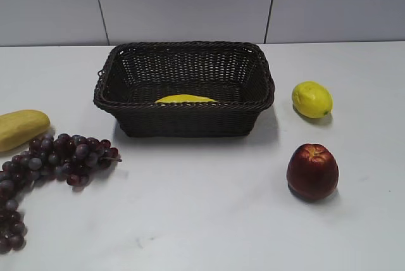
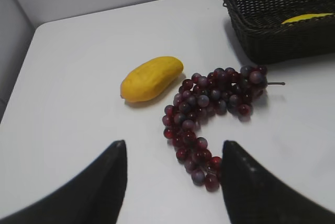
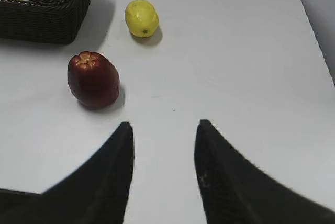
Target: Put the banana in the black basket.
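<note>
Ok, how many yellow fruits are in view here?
3: the banana lying inside the black basket, mostly hidden by its rim; the lemon right of the basket; a pale oblong fruit at the left edge, by the grapes.

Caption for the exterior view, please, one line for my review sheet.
Banana lies inside the black basket; grapes, a pale-yellow fruit, lemon and red apple sit around it.
</note>
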`<control>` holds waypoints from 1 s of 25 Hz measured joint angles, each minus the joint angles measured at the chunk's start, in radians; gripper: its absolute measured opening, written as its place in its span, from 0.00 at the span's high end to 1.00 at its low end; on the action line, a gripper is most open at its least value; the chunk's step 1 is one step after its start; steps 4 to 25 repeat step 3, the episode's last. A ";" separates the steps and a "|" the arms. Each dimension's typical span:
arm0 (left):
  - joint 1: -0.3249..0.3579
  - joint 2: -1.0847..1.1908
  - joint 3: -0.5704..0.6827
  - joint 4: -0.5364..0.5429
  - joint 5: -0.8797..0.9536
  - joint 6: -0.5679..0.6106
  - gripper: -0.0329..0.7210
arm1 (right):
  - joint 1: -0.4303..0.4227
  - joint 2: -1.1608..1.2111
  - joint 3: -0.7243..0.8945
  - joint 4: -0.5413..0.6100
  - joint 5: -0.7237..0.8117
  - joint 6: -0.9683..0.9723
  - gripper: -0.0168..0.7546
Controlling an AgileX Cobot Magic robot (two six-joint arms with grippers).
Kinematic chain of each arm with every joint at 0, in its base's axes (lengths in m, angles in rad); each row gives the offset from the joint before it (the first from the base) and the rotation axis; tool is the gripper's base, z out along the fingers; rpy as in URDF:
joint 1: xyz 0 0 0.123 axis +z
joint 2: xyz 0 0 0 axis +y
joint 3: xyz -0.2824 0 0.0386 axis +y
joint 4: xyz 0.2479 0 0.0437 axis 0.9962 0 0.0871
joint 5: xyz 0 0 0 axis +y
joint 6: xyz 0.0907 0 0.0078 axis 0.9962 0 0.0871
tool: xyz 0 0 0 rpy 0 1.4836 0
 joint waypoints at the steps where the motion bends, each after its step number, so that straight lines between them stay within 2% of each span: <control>1: -0.012 0.000 0.000 0.000 0.000 0.000 0.22 | 0.000 0.000 0.000 0.000 0.000 0.000 0.59; 25: -0.021 0.000 0.000 0.000 0.000 0.000 0.22 | 0.000 0.000 0.000 0.000 0.000 0.000 0.59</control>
